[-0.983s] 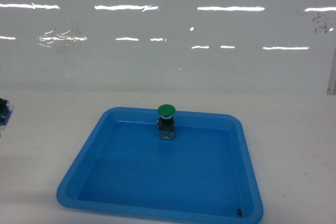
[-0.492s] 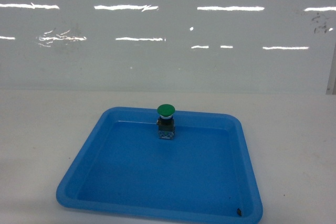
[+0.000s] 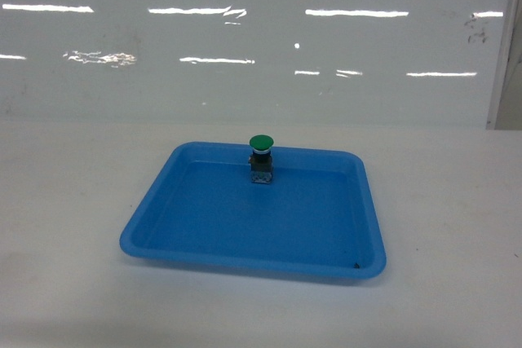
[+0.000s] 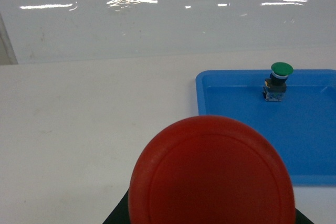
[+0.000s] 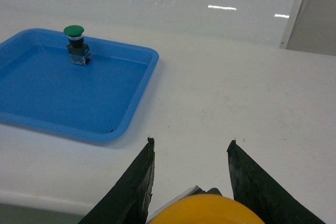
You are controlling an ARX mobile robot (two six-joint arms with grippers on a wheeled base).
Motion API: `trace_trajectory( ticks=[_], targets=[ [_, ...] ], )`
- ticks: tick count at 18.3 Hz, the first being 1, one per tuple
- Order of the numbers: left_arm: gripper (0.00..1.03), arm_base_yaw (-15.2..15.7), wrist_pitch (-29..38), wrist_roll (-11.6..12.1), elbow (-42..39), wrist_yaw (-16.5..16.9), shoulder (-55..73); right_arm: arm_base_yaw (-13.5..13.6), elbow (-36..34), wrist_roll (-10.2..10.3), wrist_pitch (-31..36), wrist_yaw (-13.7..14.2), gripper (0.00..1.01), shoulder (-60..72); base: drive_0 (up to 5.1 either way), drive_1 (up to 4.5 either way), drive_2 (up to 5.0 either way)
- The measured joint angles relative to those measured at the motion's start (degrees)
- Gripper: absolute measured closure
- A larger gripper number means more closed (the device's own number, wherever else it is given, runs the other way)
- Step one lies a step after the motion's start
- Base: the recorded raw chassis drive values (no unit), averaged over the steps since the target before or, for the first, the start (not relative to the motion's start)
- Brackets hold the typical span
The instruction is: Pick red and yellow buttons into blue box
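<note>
since each arm's jaws grip a cap, the red button (image 4: 211, 174) left and yellow button (image 5: 207, 209) right, both ride aloft, with the blue box in view.

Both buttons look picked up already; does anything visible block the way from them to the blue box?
Nothing visible blocks it: the blue box appears in every view. The red button and the yellow button fill the wrist views; the blue box is the shallow tray with the green button.

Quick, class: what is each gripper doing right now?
Left gripper: fingers hidden; the round red-capped push button fills its wrist view, seemingly held.
Right gripper: dark fingers flank the yellow-capped push button, apparently gripping it.
</note>
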Motion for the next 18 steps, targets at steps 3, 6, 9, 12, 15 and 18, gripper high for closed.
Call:
trace_trajectory(
  ticks=[3,6,9,12,15,18],
  targets=[
    [0.79,0.26,0.0,0.0,0.0,0.0,0.0,0.02,0.0,0.0,-0.04,0.0,0.64,-0.02,3.0,-4.98,2.0],
    [0.79,0.2,0.0,0.0,0.0,0.0,-0.07,0.0,0.0,0.0,-0.02,0.02,0.64,-0.02,4.5,-4.18,0.0],
    [0.79,0.2,0.07,0.0,0.0,0.02,-0.09,0.02,0.0,0.0,0.0,0.0,0.64,-0.02,4.7,-3.92,-0.1],
    [0.79,0.2,0.0,0.0,0.0,0.0,-0.09,0.0,0.0,0.0,-0.04,0.02,0.64,0.0,4.6,-3.89,-0.7],
    [0.79,0.2,0.0,0.0,0.0,0.0,-0.11,0.0,0.0,0.0,0.0,0.02,0.64,-0.02,4.8,-3.53,-1.2],
    [0.79,0.2,0.02,0.0,0.0,0.0,-0.11,0.02,0.0,0.0,0.0,0.0,0.64,-0.07,5.0,-2.48,-2.5]
  ],
)
